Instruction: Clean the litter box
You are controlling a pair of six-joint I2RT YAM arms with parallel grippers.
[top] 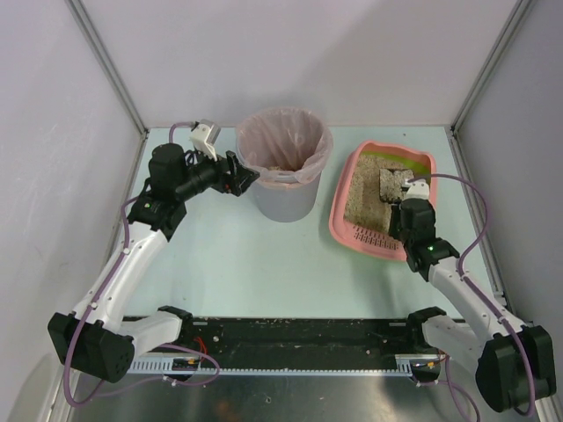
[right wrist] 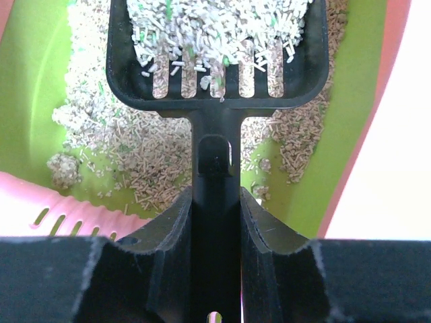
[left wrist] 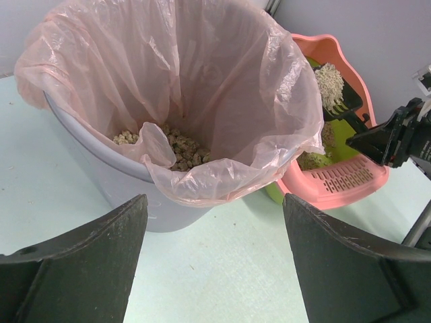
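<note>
Litter box (top: pixel 341 211) lay under the right pincer (right wrist: pixel 215 202), clamped on a loaded scoop (right wrist: pixel 215 121); left pincer (left wrist: pixel 214 202) gaped beside the bin (left wrist: pixel 87 168) holding clumps (left wrist: pixel 182 148).

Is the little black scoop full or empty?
Full. Pale litter is heaped on the scoop, which is above the litter box.

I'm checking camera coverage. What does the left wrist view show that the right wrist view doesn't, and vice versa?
Only the left wrist view: the grey bin with its pink bag and pellets at the bottom. Only the right wrist view: the scoop slots close up, and a clump in the litter. Both: the litter box, and the right gripper shut on the loaded scoop over it.
</note>
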